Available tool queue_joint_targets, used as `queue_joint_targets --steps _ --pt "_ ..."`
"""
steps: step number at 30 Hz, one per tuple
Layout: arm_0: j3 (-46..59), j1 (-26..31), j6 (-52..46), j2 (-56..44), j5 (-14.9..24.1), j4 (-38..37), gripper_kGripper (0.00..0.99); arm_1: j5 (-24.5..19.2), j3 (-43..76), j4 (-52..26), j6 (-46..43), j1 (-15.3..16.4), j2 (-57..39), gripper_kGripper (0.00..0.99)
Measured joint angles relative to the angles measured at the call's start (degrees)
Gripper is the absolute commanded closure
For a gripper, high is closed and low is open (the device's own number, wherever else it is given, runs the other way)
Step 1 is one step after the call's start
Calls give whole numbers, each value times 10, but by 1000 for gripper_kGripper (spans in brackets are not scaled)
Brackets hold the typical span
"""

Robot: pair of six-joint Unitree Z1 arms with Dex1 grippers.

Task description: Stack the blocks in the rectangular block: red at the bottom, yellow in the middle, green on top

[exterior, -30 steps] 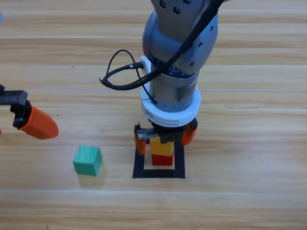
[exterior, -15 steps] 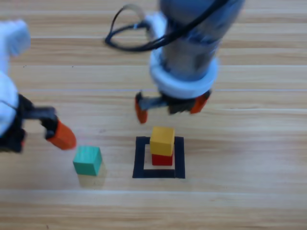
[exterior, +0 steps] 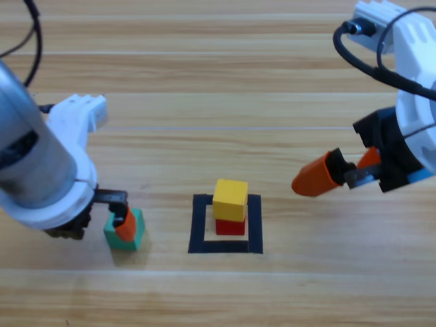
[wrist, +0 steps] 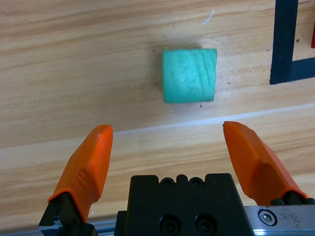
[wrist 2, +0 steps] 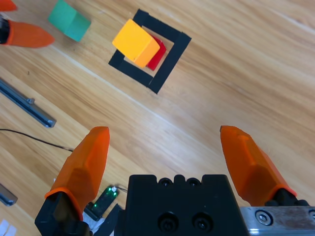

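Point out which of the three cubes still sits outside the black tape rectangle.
The small teal-green cube, alone on bare wood beneath the open left gripper. The yellow cube rests on the red cube inside the outline.

Bright, even, warm indoor light falls on the wooden worktop (exterior: 204,82), with no glare. Shadows are soft and faint, including a short one beside the green cube (wrist: 189,75). Both wrist views are sharp. In the overhead view, the arms at the left and right edges look slightly soft.
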Motion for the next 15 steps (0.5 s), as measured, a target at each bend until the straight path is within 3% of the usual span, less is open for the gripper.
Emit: queue_joint_targets --steps 5,15 --pt "-20 0 10 40 0 -6 33 0 1 -8 -14 -6 1 0" --pt "-62 1 15 106 3 -11 60 -67 39 -60 15 -9 5 0"
